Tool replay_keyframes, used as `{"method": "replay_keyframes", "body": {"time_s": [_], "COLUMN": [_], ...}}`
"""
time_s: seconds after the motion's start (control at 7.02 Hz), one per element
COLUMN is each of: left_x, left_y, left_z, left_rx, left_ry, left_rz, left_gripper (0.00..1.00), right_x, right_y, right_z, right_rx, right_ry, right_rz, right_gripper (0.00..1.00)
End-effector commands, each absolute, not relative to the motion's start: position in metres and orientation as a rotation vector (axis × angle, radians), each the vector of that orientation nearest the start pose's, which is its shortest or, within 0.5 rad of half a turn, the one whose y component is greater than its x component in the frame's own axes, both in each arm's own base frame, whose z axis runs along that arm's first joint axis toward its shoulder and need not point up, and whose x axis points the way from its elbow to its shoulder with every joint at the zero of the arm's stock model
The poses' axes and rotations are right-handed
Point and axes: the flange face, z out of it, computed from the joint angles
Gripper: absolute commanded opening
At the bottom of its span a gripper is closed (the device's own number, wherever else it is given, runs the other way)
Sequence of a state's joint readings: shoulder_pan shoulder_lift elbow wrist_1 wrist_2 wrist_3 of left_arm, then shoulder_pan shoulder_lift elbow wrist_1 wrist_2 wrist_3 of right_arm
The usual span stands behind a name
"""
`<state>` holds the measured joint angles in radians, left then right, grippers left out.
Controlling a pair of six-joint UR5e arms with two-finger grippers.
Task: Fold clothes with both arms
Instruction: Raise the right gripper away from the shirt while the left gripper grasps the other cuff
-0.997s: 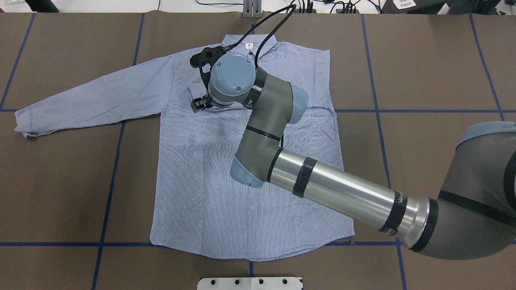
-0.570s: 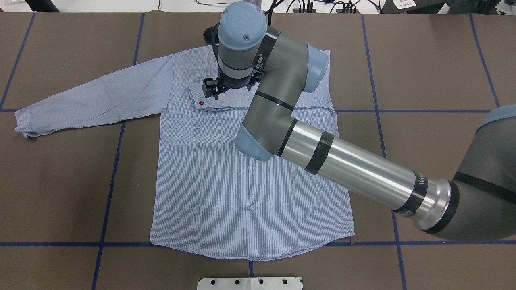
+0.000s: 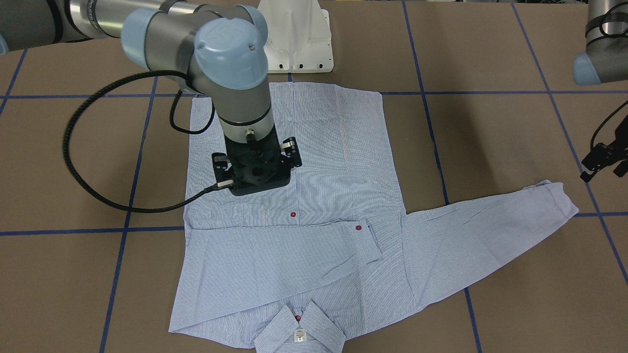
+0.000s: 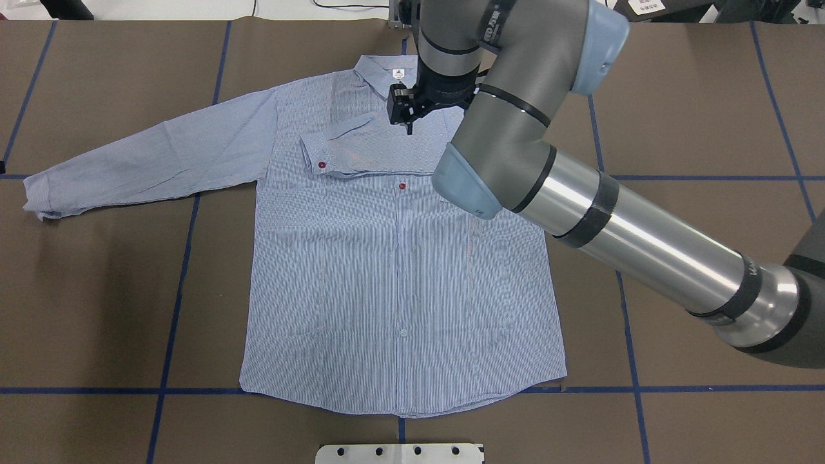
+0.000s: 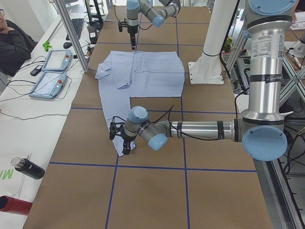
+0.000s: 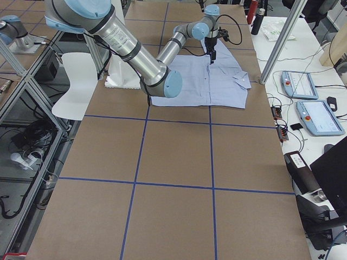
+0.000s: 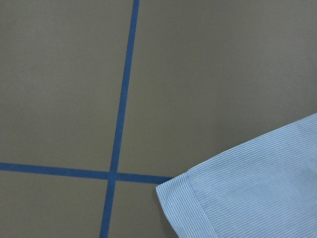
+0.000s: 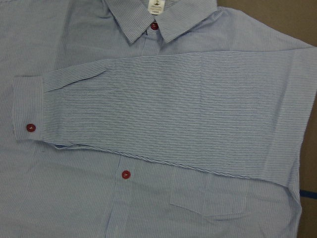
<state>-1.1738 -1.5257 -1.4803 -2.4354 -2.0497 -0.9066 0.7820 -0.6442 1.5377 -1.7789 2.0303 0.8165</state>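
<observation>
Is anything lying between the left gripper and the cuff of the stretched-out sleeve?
Nothing visible. The left gripper hangs close by the cuff of the outstretched sleeve of the shirt. The left wrist view shows only bare brown table and blue tape lines beside that cuff.

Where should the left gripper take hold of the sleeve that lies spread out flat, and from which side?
At the cuff, the free end of the outstretched sleeve. It lies flat on the table with its outer edge exposed, so probably come down from above at that edge. The left gripper hangs open near it.
</observation>
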Motion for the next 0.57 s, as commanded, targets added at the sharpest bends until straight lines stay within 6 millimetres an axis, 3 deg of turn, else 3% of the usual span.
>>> {"method": "replay_keyframes", "body": {"time_s": [0.0, 0.43], "left_x": [0.157, 0.165], "left_y": [-0.485, -0.481], "left_z": [0.657, 0.669], "left_rx": [0.276, 0.258], "left_ry": [0.806, 0.791], "left_rz": [-0.367, -0.364], "left_gripper": [0.99, 0.91], "right_x": [-0.392, -0.39], "right_y": [-0.559, -0.558], "right_z": [0.15, 0.151], "right_rx": [0.118, 0.12], "right_ry": [-0.807, -0.81], "right_rz": [-0.103, -0.101], "right_gripper": [0.99, 0.99]}}
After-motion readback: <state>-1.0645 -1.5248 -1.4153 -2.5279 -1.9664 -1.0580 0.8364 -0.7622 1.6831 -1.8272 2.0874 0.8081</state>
